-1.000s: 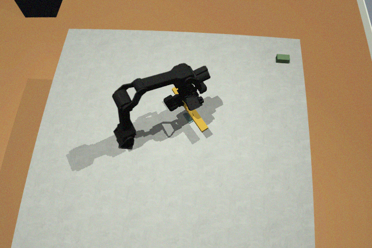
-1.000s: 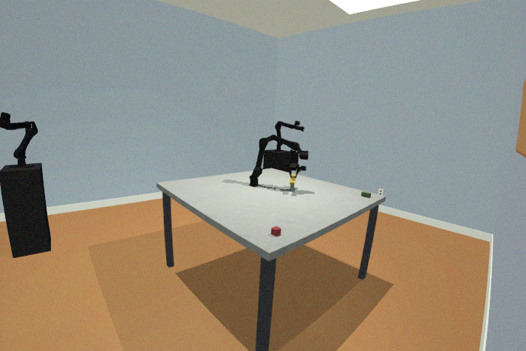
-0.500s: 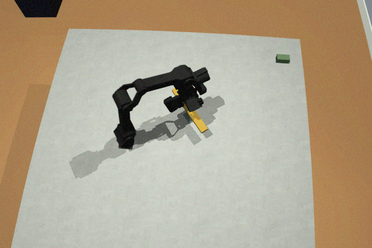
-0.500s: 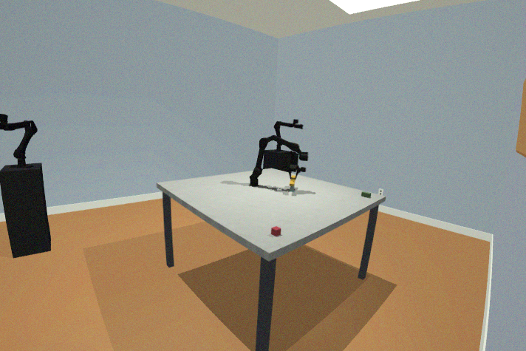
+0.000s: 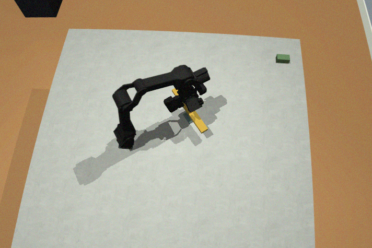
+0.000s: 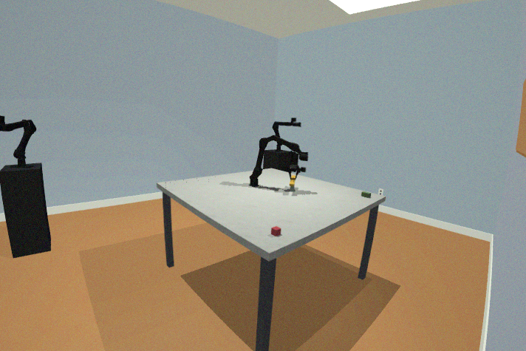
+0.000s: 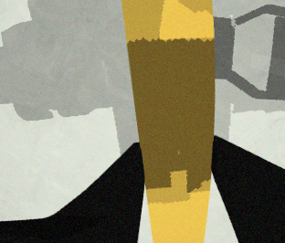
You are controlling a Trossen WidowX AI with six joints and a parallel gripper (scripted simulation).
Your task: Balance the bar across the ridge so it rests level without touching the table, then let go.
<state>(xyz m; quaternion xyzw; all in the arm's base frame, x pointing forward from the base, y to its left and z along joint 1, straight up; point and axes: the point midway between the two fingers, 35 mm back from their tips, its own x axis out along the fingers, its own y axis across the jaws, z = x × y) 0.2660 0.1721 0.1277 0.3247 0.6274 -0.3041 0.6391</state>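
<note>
The long yellow bar [image 5: 200,124] [image 6: 292,182] [image 7: 176,110] is held roughly level above the table [image 5: 240,179] [image 6: 229,210]. My gripper [image 6: 292,176] [image 7: 174,147] is shut on the bar, one black finger against each long side. In the top view the arm covers the grip. The small grey-green ridge [image 5: 186,117] [image 6: 292,188] stands on the table under the bar. Its top is mostly hidden by the bar, and in the wrist view the bar hides it fully. I cannot tell whether bar and ridge touch.
A green block [image 5: 282,58] [image 6: 366,194] lies near the table's far right corner. A red cube [image 6: 275,230] sits near another corner. Two other black arms stand on black pedestals [image 6: 26,210] [image 6: 273,159] off the table.
</note>
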